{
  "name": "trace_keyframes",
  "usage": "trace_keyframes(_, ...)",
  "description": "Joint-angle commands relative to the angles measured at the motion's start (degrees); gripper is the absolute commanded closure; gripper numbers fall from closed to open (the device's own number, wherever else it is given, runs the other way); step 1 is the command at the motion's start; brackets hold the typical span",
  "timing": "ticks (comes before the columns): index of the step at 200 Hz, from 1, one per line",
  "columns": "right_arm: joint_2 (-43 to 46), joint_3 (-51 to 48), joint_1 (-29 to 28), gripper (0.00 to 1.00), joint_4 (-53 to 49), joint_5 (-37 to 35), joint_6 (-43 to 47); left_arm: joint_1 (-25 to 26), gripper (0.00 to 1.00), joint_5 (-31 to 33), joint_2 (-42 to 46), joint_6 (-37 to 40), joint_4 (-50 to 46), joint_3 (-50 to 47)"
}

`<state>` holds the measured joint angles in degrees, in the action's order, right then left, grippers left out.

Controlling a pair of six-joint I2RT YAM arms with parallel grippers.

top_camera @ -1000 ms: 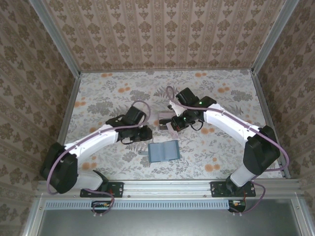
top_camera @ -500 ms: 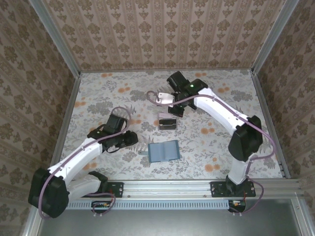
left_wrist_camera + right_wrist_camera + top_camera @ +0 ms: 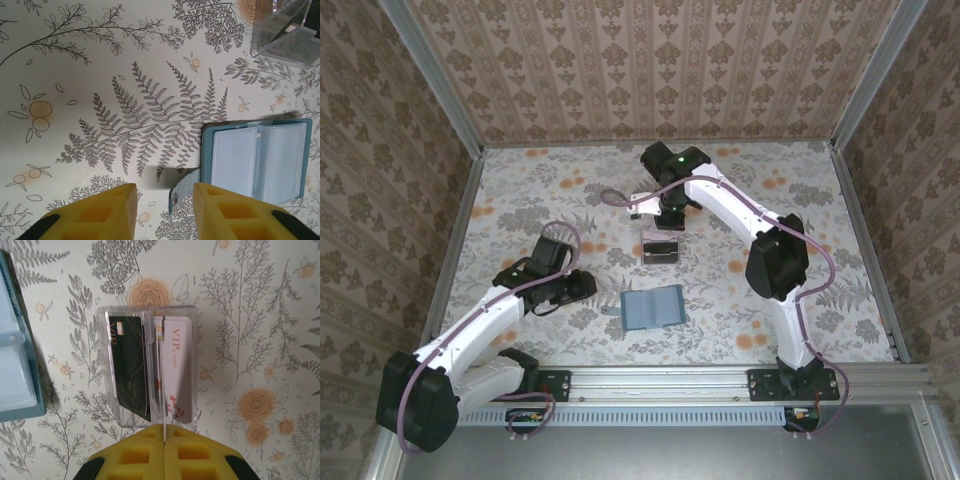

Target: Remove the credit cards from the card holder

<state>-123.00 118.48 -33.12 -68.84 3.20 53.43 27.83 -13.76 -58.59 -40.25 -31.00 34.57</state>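
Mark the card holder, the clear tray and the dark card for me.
card holder (image 3: 257, 160): left wrist view, on its open blue-grey inside pocket.
clear tray (image 3: 102, 365): right wrist view, on its left wall.
dark card (image 3: 131, 370): right wrist view, middle of its face.

I see my left arm (image 3: 485, 315) and right arm (image 3: 725, 205), white shells, black joints, looping purple cables (image 3: 563, 228), green status light (image 3: 678, 157), yellow pocketed fingers (image 3: 95, 217)

Rt wrist: card holder (image 3: 17, 370) cut off at L edge.
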Motion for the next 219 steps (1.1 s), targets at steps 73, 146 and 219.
trace_keyframes(73,-9.50,10.50,-0.45,1.00,-8.04,-0.21,2.73,-1.38,0.62,-1.27,0.97,0.85,-2.13,-0.83)
trace_keyframes(146,-7.99,11.35,-0.06,0.79,-2.24,-3.20,-1.32,-1.38,0.60,-1.56,1.12,1.48,-2.23,-0.73)
trace_keyframes(219,12.25,-13.78,3.36,0.58,19.16,-2.05,-11.39,-3.65,0.33,5.39,-4.93,6.01,-0.44,4.73)
